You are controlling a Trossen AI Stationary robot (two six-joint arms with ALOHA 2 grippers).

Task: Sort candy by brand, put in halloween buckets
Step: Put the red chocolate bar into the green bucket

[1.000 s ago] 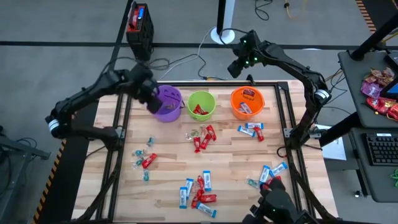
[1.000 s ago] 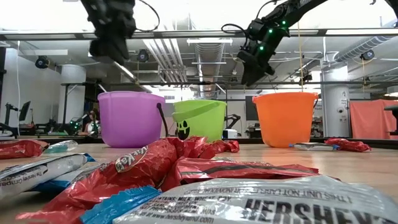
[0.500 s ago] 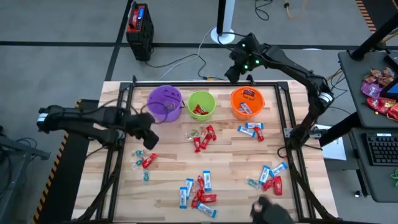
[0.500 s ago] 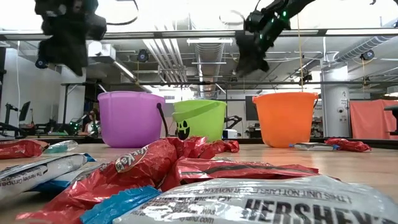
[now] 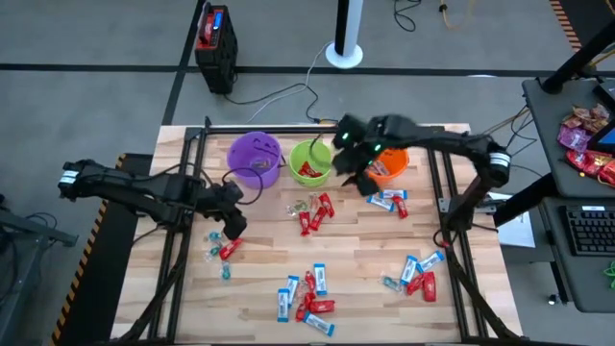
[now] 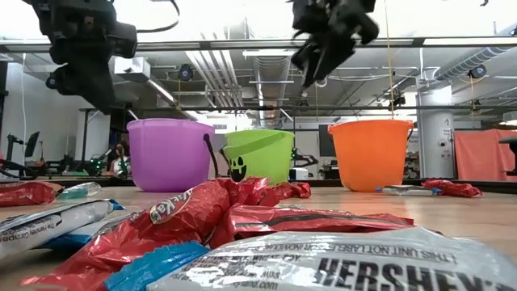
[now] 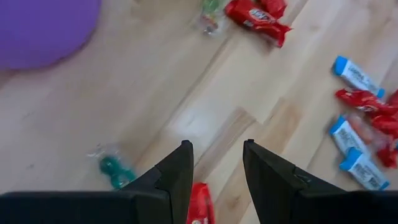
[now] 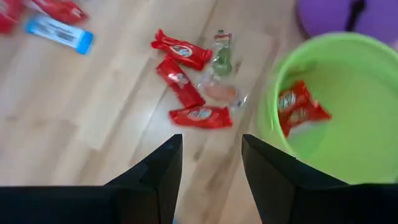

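Three buckets stand in a row near the table's far edge: purple [image 5: 255, 157], lime green [image 5: 309, 161] with red candy inside [image 8: 298, 107], and orange [image 5: 392, 165], partly hidden by my right arm. Red, blue-and-white and teal-twist candy lies loose on the wood [image 5: 306, 293]. My left gripper [image 5: 233, 223] [image 7: 216, 163] is open above a red piece [image 7: 199, 208] and a teal piece [image 7: 113, 169], touching nothing. My right gripper [image 5: 359, 177] [image 8: 211, 155] is open in the air between the green and orange buckets, over red and clear-wrapped pieces [image 8: 189, 93].
Blue-and-white bars lie near the orange bucket [image 5: 389, 200]. A mixed group lies by the table's right edge [image 5: 415, 274]. Dark frame rails run along the table's edges [image 5: 437, 192]. A side desk with red-pink bags [image 5: 584, 144] and a keyboard [image 5: 588, 231] stands to the right.
My left gripper has swung from above the purple bucket toward the table's near left and down over the teal and red pieces. My right gripper has come from beyond the far edge, behind the orange bucket, toward the near side, and is now between the green and orange buckets.
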